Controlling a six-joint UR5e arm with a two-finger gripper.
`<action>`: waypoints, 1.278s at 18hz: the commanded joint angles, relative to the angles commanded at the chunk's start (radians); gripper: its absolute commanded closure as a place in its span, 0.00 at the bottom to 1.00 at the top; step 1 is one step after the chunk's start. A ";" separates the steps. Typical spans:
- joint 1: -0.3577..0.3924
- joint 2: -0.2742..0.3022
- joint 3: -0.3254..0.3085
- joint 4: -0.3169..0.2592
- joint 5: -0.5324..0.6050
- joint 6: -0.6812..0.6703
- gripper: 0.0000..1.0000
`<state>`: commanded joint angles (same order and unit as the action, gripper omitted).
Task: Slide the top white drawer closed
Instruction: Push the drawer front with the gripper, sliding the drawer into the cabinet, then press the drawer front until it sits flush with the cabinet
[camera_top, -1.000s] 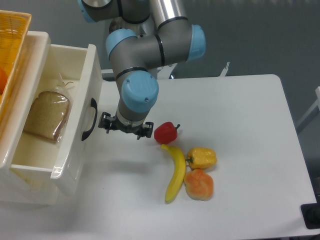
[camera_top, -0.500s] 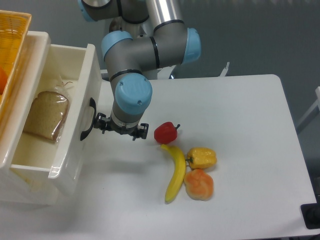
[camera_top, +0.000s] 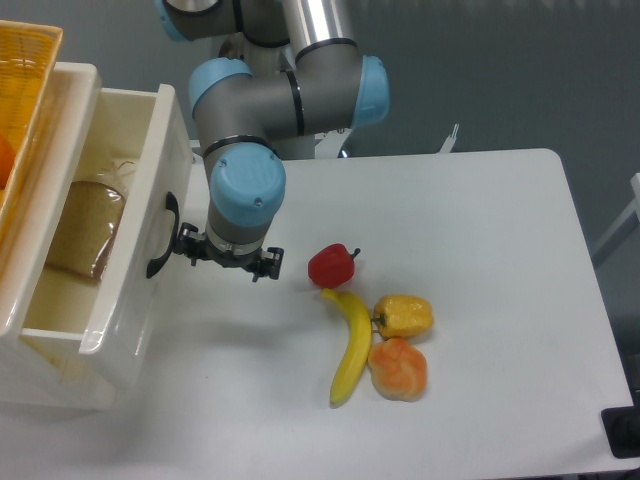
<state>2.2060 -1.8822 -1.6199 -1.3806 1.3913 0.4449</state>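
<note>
The top white drawer (camera_top: 135, 275) stands partly open at the left, its front wall facing right with a black curved handle (camera_top: 160, 236). A bagged slice of bread (camera_top: 85, 230) lies inside. My gripper (camera_top: 226, 262) points down right beside the drawer front, at or against the handle. Its fingers show below the blue-capped wrist (camera_top: 245, 190), and they are wide open. It holds nothing that I can see.
A yellow basket (camera_top: 22, 70) sits on the cabinet top at the far left. On the table to the right of my gripper lie a red pepper (camera_top: 331, 265), a banana (camera_top: 348, 345), a yellow pepper (camera_top: 404, 315) and an orange fruit (camera_top: 398, 368).
My gripper has moved left against the drawer front, and the drawer has slid left, further into the cabinet. The fruit has not moved.
</note>
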 joint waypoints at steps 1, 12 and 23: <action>-0.008 0.000 0.002 0.003 0.002 0.002 0.00; -0.051 0.009 0.005 0.000 0.003 -0.012 0.00; -0.080 0.006 0.014 0.003 0.005 -0.006 0.00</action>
<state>2.1261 -1.8760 -1.6061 -1.3775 1.3959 0.4387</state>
